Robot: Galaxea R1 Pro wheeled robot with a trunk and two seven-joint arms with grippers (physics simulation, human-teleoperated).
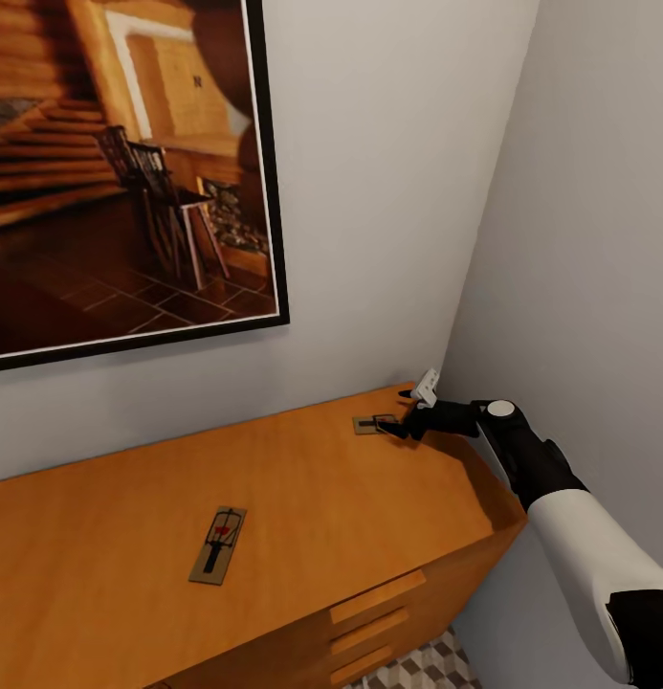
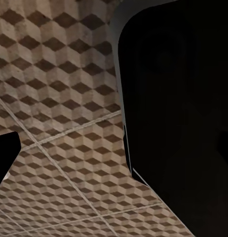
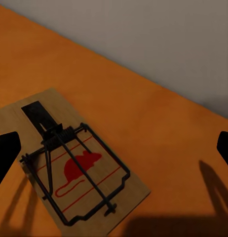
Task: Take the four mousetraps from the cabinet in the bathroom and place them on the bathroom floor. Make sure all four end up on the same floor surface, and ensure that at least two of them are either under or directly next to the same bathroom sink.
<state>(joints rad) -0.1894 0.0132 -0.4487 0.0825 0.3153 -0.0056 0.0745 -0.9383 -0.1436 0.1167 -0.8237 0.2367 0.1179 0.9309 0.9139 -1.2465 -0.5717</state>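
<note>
No legible text or numbers. Only sign: red mouse silhouette with red lines printed on the mousetrap [image 3: 69,163] board atop the cabinet [image 3: 158,128]

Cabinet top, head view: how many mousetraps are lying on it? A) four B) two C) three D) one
B: one mousetrap lies near the front middle of the cabinet top, and a second mousetrap sits by the back corner, right at the right gripper.
</note>
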